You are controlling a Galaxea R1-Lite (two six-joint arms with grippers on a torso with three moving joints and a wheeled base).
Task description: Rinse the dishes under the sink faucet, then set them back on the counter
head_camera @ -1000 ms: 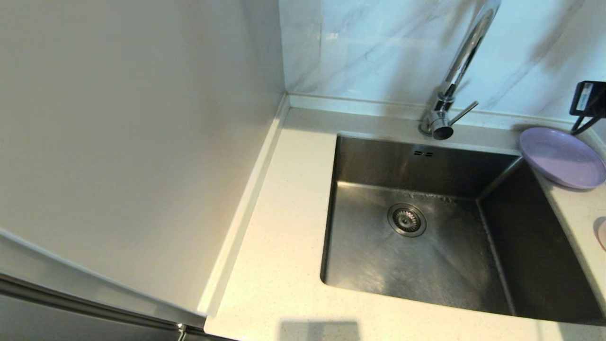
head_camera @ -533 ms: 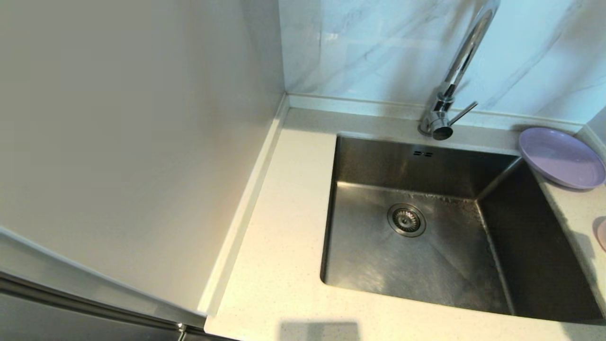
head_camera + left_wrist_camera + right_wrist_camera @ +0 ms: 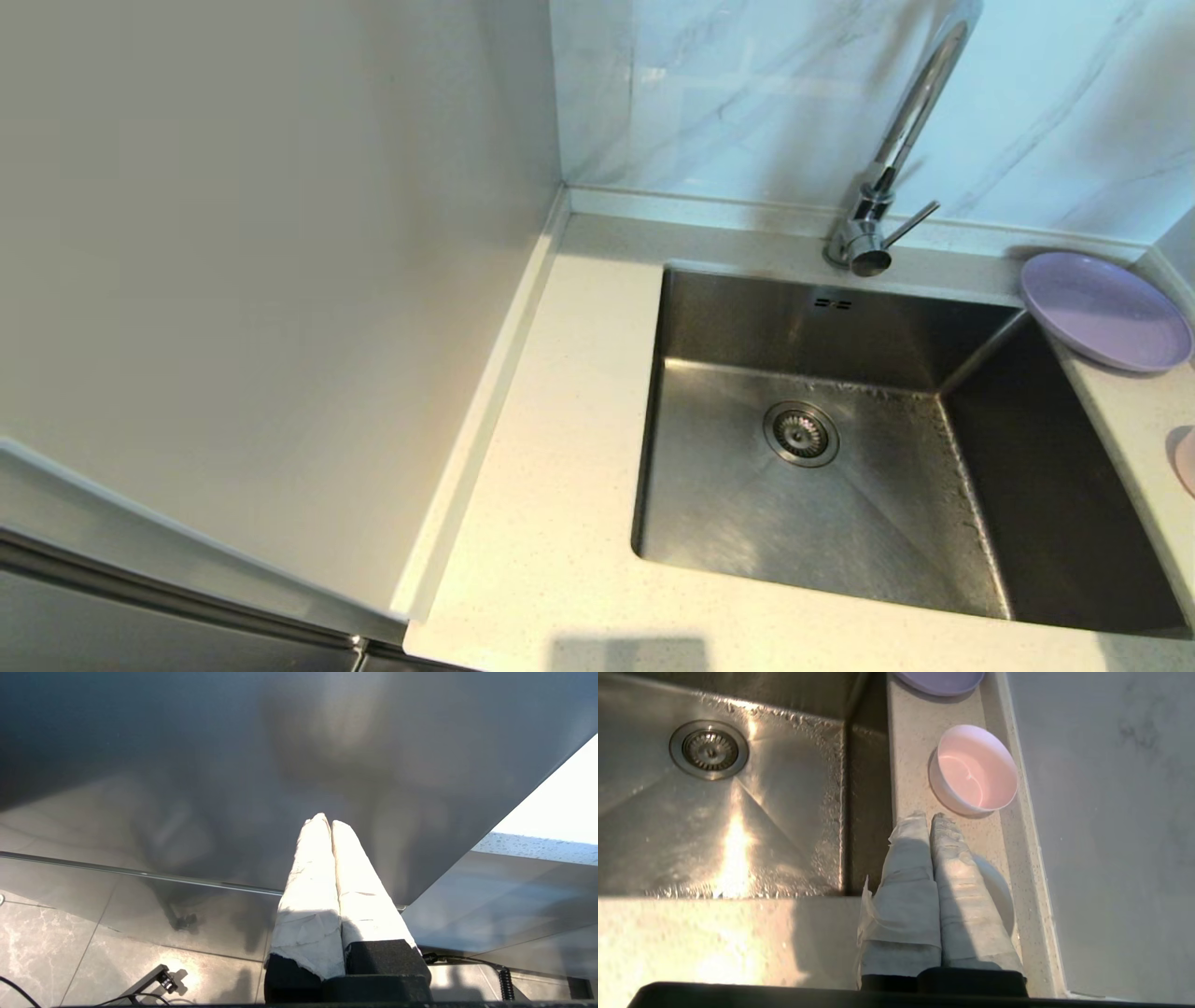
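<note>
The lilac plate [image 3: 1106, 313] lies on the counter [image 3: 551, 523] at the sink's far right corner, its rim slightly over the basin. Only an edge of the pink bowl [image 3: 1186, 462] shows at the right border of the head view. The right wrist view shows the bowl [image 3: 976, 777] upright and empty on the narrow counter strip [image 3: 915, 756], with the plate [image 3: 941, 680] beyond it. My right gripper [image 3: 928, 815] hovers shut and empty just short of the bowl. The chrome faucet [image 3: 878, 215] stands behind the sink with no water running. My left gripper [image 3: 329, 820] hangs shut below the counter.
The steel sink [image 3: 812, 523] is wet, with a drain [image 3: 801, 434] in its floor. A wall panel [image 3: 233, 280] closes off the left and a marble backsplash [image 3: 747, 93] the rear. A raised edge [image 3: 1027, 858] borders the strip beside the bowl. A pale round patch [image 3: 1001, 896] lies under my right fingers.
The black part of my right arm seen a second ago at the head view's right edge, above the plate, has left that view. The plate and bowl have not moved.
</note>
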